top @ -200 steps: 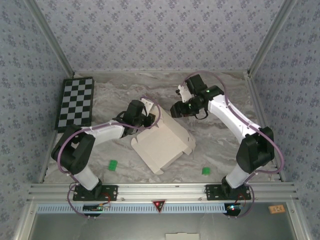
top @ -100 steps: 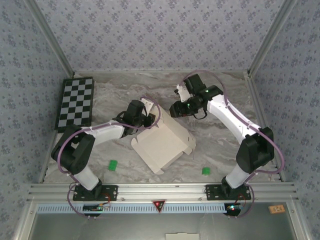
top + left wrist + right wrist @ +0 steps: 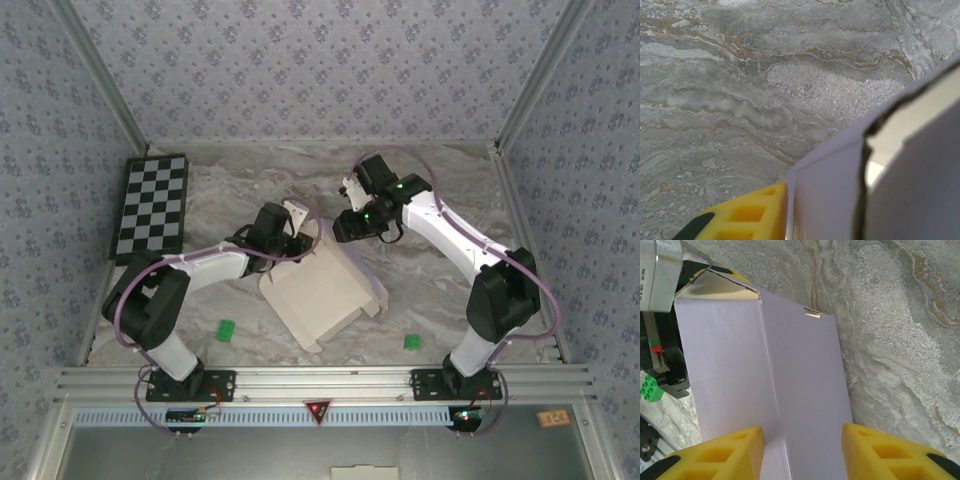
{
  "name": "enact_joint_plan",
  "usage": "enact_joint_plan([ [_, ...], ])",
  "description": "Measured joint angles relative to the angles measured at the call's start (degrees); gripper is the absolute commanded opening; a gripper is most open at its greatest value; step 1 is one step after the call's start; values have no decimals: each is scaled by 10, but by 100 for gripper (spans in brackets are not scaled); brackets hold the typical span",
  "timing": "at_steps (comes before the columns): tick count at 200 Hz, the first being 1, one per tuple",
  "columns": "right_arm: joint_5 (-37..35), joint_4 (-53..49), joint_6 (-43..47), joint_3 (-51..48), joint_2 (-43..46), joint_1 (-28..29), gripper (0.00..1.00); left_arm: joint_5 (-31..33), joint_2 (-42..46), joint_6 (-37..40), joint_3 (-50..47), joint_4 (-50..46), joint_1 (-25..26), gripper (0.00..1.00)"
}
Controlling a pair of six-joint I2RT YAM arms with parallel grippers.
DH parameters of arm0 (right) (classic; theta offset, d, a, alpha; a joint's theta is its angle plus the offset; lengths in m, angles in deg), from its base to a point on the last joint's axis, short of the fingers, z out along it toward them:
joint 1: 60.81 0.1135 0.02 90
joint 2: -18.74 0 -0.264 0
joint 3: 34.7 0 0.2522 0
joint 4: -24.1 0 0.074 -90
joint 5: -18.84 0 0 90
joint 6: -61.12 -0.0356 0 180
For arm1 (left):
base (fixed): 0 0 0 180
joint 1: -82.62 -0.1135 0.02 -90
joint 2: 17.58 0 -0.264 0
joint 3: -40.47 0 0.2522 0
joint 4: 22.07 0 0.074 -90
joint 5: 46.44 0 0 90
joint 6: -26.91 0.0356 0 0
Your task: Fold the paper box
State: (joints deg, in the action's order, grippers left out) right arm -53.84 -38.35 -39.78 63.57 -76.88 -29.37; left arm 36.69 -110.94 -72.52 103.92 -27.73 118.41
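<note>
The paper box (image 3: 322, 290) lies partly folded mid-table, cream-white from above, with one raised flap at its far-left corner. My left gripper (image 3: 290, 240) is at that flap. In the left wrist view one yellow finger (image 3: 747, 215) presses against the lavender card (image 3: 830, 200); the card hides the other finger. My right gripper (image 3: 345, 228) hovers at the box's far edge. In the right wrist view it (image 3: 802, 450) stands open, its yellow fingers (image 3: 725, 452) wide apart over the box's lavender panel (image 3: 765, 370), which has a fold line down it.
A black-and-white checkerboard (image 3: 150, 205) lies at the far left. Two small green blocks (image 3: 226, 329) (image 3: 411, 342) sit near the front edge, either side of the box. Wallpapered walls close in three sides; a metal rail (image 3: 320, 380) runs along the front.
My right gripper has swung left and nearer, onto the box's far edge. The box has shifted slightly left and toward the front. My left gripper is opening.
</note>
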Motion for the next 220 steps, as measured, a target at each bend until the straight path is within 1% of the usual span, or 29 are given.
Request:
enact_joint_plan([
  [36,-7,0,0,-3,-4,2,44,-5,11,0,-7,-6,0,40],
  [97,-15,6,0,-7,-13,4,39,-14,62,-1,-46,-6,0,47],
  [155,-15,13,0,-12,-16,5,35,-31,133,-14,-49,-16,-3,59],
  [170,-15,15,0,-12,-16,5,34,-32,140,-21,-28,-42,-8,63],
  [184,-15,17,0,-14,-16,6,34,-29,139,-28,7,-78,-17,64],
  [202,-15,17,0,-14,-16,7,34,-30,127,-36,73,-130,-32,65],
  [220,-15,18,0,-14,-16,8,34,-44,94,-40,151,-183,-47,66],
])
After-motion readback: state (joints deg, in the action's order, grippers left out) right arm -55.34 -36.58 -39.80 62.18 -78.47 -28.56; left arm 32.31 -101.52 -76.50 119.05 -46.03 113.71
